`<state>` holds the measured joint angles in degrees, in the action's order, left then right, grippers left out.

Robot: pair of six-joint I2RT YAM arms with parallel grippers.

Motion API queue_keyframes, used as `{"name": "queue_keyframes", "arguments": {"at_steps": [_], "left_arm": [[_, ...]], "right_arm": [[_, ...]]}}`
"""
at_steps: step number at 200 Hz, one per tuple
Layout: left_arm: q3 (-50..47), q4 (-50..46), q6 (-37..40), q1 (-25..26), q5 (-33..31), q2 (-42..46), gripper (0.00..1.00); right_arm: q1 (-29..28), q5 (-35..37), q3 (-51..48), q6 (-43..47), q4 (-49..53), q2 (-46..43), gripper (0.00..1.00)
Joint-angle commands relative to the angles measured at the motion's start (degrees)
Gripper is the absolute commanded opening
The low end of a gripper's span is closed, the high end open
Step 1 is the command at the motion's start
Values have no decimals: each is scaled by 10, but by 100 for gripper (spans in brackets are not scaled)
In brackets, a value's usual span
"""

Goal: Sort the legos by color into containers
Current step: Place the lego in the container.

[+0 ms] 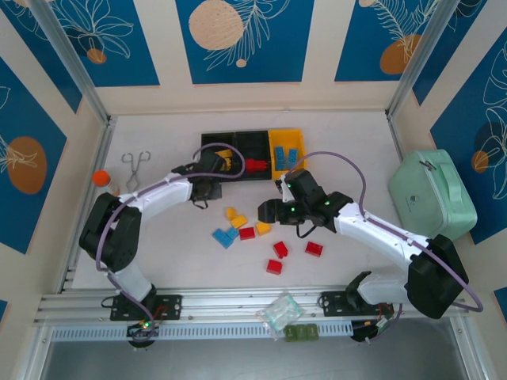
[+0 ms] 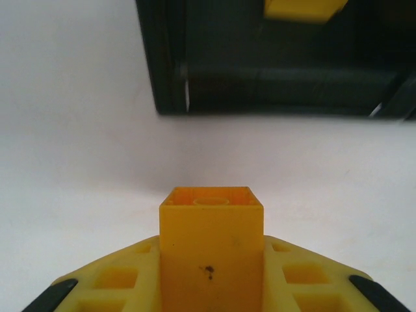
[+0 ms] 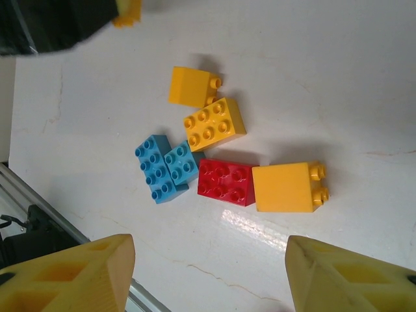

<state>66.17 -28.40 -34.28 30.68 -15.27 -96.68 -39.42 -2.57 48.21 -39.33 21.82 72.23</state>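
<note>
Yellow brick (image 2: 211,224) pinched in your left jaws, just short of the black bin (image 2: 273,71): release early and it lands on the bench (image 2: 78,162). Right jaws spread above the touching loose bricks (image 3: 224,182); closing may catch two colours.

The containers (image 1: 235,133) stand in a row at the table's (image 1: 174,245) far edge, with a few legos (image 1: 287,157) in them. The loose legos (image 1: 247,233) lie mid-table, in front of that row. A case (image 1: 432,194) sits at the right edge, tongs (image 1: 135,169) near the left edge, and a bag (image 1: 279,313) on the near edge.
</note>
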Motion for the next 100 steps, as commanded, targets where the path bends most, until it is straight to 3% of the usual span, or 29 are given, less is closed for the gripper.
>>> {"name": "queue_keyframes", "arguments": {"at_steps": [1, 100], "left_arm": [[55, -25, 33, -17, 14, 3, 26], [311, -113, 88, -53, 18, -171, 27]], "right_arm": [[-4, 4, -6, -13, -12, 2, 63], [-8, 12, -2, -20, -4, -1, 63]]}}
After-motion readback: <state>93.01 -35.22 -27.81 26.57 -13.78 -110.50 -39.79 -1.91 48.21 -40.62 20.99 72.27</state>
